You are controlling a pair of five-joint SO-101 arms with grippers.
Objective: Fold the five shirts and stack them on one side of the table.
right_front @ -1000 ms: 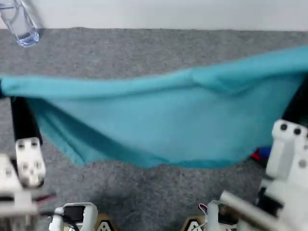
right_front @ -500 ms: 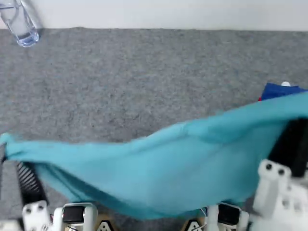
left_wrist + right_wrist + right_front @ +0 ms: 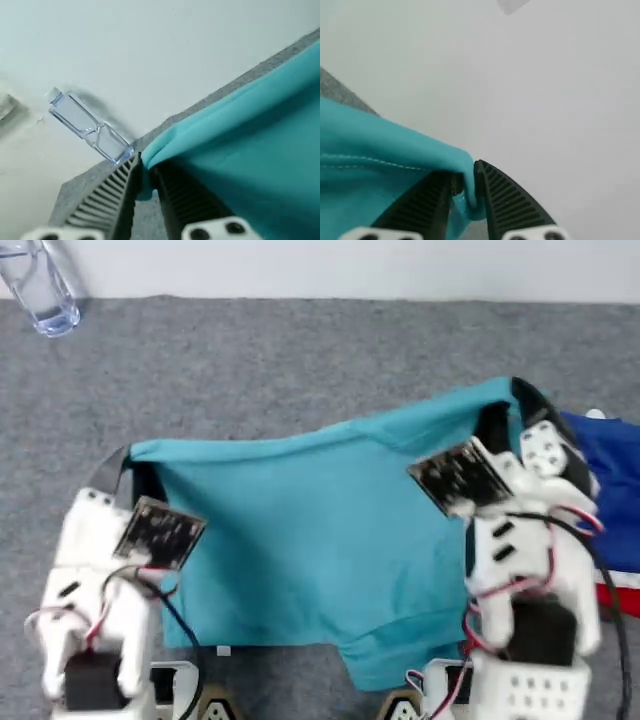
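A: High view, count?
B: One teal shirt spread over the grey table between two arms. The left gripper is at one far corner and the right gripper at the other. One blue garment lies just beside the right arm. One clear bottle sits at the far left edge.
A: Left wrist view?
B: Close detail of the pinch. The left gripper is clamped on a corner of the teal shirt, with cloth squeezed between the ribbed jaws. The clear bottle is beyond it, by the wall.
A: Right wrist view?
B: The right gripper is closed on a stitched corner of the teal shirt.
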